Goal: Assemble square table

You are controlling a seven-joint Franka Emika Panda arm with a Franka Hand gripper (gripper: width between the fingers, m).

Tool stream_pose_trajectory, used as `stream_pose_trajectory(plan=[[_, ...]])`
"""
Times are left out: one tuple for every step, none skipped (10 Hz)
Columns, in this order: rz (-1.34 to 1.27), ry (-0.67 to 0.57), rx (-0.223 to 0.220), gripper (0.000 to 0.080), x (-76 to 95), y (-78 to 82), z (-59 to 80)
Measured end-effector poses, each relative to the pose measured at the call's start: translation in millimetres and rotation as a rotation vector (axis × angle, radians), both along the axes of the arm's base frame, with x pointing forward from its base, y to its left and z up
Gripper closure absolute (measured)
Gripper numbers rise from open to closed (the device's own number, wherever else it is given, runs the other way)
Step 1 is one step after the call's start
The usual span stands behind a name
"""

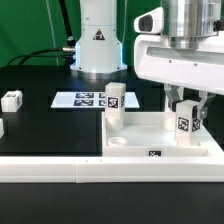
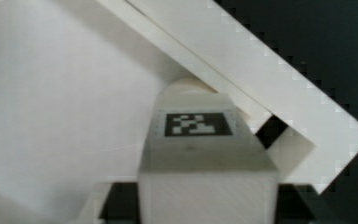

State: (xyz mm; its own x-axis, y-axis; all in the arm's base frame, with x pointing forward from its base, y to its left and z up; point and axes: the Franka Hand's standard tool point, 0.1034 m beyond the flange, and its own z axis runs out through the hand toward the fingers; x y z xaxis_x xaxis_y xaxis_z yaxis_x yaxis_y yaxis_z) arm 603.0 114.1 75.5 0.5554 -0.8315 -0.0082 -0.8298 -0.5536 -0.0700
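The square tabletop (image 1: 150, 132) lies flat on the black table, with a small tag on its front rim. One white leg (image 1: 114, 100) stands upright at its far corner on the exterior view's left. My gripper (image 1: 187, 112) is shut on a second tagged leg (image 1: 186, 122), holding it upright over the tabletop's corner on the exterior view's right. In the wrist view the held leg (image 2: 201, 150) sits between my dark fingers (image 2: 123, 200), over the white slab (image 2: 51, 100) and its raised rim (image 2: 211, 50). An open socket (image 1: 118, 143) shows at the near corner.
A loose leg (image 1: 11, 100) lies on the table at the exterior view's left, another (image 1: 1, 127) at the edge of the frame. The marker board (image 1: 80, 99) lies behind the tabletop. A long white rail (image 1: 50, 166) runs along the front. The robot base (image 1: 97, 40) stands behind.
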Motion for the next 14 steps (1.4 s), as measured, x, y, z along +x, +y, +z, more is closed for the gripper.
stream_pose_trajectory(plan=[[-0.123,0.011,0.012,0.0509,-0.5,-0.6,0.0],[-0.234,0.017,0.020,0.0509,-0.5,-1.0,-0.1],[-0.273,0.019,0.028,0.0509,-0.3,-1.7,-0.1],[-0.288,0.020,0.032,0.0509,-0.2,-2.1,0.0],[-0.309,0.021,0.034,0.0509,-0.4,-1.5,-0.2],[-0.281,0.020,0.032,0.0445,-0.5,-1.5,-0.4],[-0.247,0.018,0.030,0.0272,-0.5,-1.4,-0.4],[-0.218,0.020,0.028,0.0272,-0.9,-0.7,-0.3],[-0.169,0.018,0.023,0.0172,-1.4,0.8,-0.8],[-0.030,0.010,0.013,0.0155,-1.1,1.8,-0.4],[0.066,0.004,0.008,0.0155,-0.6,2.6,0.1],[0.155,0.000,0.001,0.0150,-0.4,4.9,0.6],[0.214,0.004,-0.001,0.0150,-1.3,6.9,0.6],[0.356,0.000,-0.014,0.0150,-1.0,6.8,0.8]])
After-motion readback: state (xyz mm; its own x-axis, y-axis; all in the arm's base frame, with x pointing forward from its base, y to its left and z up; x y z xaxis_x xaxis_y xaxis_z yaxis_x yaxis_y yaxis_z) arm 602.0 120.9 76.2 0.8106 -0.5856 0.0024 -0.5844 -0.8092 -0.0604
